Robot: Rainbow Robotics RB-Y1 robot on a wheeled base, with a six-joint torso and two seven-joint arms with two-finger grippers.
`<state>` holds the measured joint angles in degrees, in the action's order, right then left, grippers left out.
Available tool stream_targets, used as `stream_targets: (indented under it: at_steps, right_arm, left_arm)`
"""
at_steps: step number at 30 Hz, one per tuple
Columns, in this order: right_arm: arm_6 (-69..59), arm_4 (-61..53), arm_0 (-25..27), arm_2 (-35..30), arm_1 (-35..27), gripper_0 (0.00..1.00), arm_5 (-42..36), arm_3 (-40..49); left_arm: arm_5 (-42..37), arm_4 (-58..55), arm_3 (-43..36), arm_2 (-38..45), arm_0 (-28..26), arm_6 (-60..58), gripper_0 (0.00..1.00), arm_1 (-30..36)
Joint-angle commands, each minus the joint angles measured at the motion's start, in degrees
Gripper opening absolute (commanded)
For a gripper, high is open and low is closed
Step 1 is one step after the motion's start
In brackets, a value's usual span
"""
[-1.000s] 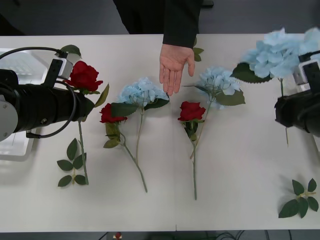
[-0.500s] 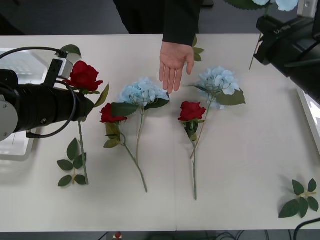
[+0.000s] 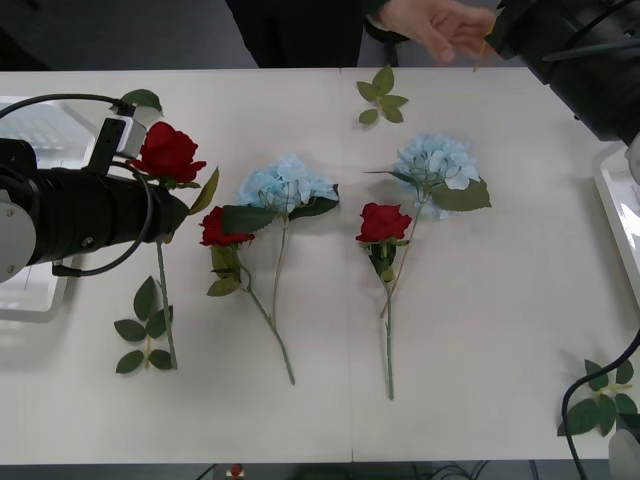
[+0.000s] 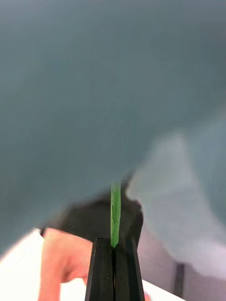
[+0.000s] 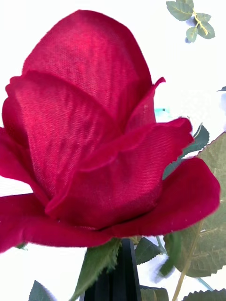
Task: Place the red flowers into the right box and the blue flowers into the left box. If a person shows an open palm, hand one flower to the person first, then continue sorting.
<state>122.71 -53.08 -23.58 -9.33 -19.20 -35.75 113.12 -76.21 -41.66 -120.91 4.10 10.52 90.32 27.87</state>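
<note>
The right gripper [image 4: 114,263] is raised past the far edge of the white tabletop [image 3: 500,300], at the far right. Its black fingers [image 4: 102,270] are pressed together, pinching a thin green flower stem [image 4: 115,214]. A person's bare hand [image 3: 440,25] lies just beside this gripper and meets the same stem; in the right wrist view the hand sits directly behind the fingers.

The left gripper [image 5: 123,277] is over the left side of the tabletop, its black fingers closed on the stem beneath a red fabric rose [image 3: 168,152]. The bloom stands immediately ahead of the gripper. The shallow white plastic left tray [image 3: 30,290] lies under and behind the left arm.

To the right of the left gripper, flat on the tabletop: a second red rose [image 3: 218,229], a pale-blue hydrangea [image 3: 285,185], a third red rose [image 3: 383,222] and a second pale-blue hydrangea [image 3: 435,160]. The rim of the white right tray [image 3: 612,215] lies well below the right gripper, at the tabletop's right edge.
</note>
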Motion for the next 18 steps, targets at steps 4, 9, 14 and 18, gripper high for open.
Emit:
stream_targets:
  at_steps: [4,9,14,18]
  right_arm:
    - [2.7,-0.2,-0.6,-0.3,0.5,0.0,0.2,1.2]
    - [3.3,-0.2,-0.4,-0.2,0.4,0.35,0.2,1.3]
    - [3.4,-0.2,0.0,0.1,0.4,1.0,-0.9,1.2]
    - [3.6,-0.4,0.2,0.1,0.4,1.0,-1.5,1.3]
  left_arm:
    - [0.2,0.2,-1.4,0.8,0.7,-1.1,0.0,-0.3]
    - [0.2,0.2,-1.5,0.9,0.8,-1.1,0.0,-0.3]
    - [0.1,0.1,-1.4,0.9,0.7,-1.1,0.0,-0.3]
    - [0.1,0.1,-1.4,1.0,0.7,-1.1,0.0,-0.3]
